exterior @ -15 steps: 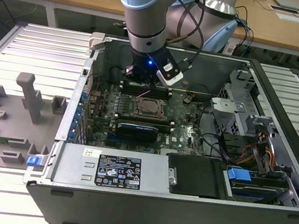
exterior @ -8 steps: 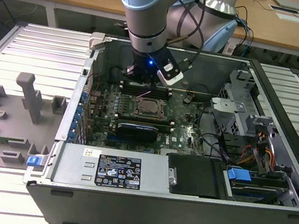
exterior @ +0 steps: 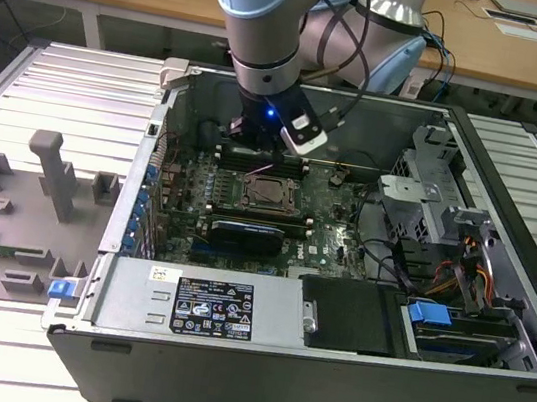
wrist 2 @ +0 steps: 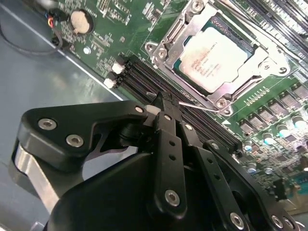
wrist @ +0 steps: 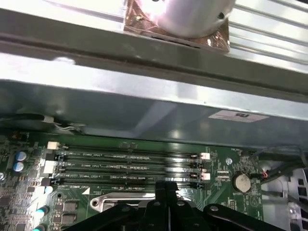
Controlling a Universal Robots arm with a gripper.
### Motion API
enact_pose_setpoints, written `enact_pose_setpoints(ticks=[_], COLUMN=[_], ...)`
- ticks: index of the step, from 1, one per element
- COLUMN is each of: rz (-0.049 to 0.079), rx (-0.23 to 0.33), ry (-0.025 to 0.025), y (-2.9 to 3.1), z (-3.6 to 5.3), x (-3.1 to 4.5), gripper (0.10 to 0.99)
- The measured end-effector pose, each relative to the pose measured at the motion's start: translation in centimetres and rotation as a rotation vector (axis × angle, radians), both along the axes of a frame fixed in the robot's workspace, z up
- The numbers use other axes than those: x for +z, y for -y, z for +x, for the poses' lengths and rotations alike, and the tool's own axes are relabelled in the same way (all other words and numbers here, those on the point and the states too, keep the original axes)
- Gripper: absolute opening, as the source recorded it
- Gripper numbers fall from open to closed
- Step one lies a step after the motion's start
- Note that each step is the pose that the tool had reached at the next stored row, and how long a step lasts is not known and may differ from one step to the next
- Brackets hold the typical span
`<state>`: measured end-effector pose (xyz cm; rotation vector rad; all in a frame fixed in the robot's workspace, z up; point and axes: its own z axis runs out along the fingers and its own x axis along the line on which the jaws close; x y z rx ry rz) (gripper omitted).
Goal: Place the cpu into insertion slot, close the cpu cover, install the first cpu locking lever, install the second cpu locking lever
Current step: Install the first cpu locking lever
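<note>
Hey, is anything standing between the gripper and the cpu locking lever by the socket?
Nothing visible does. The gripper, shut, hangs over the memory slots right beside the insertion slot, its tip at the thin silver locking lever. The cpu already lies in that slot with the cpu cover down around it.

Support: ribbed silver metal table.
Centre: open computer case, lying flat on it.
Nine o'clock of case: grey fixture blocks, standing on it.

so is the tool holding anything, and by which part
Cannot tell. The tool is shut, with its tip at the end of the thin lever beside the cpu; whether it pinches that end or only presses it is hidden.
</note>
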<state>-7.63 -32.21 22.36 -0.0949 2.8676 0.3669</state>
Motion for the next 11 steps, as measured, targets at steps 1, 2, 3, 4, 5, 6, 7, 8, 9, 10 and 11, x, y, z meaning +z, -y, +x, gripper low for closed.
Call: enact_pose_setpoints(ticks=[1,2,3,4,5,6,7,8,9,10,11], rz=[0.0,0.0,0.0,0.0,0.0,0.0,0.0,0.0,0.0,0.0,0.0], rx=[-0.005,-0.011,-0.017,-0.024,-0.032,-0.038,-0.044,-0.05,-0.054,-0.059,-0.063], ry=[0.0,0.0,0.0001,0.0001,0.0001,0.0001,0.0,0.0,0.0,0.0001,0.0001], y=[-0.04,-0.09,-0.15,-0.22,-0.29,-0.35,-0.43,-0.51,-0.55,-0.61,-0.64], z=[0.0,0.0,0.0,0.0,0.0,0.0,0.0,0.0,0.0,-0.01,-0.01], x=[-0.02,-0.05,-0.08,-0.13,-0.16,-0.2,-0.23,-0.25,-0.27,-0.29,-0.3], gripper=[0.106,0.106,0.106,0.106,0.106,0.106,0.106,0.106,0.106,0.106,0.106])
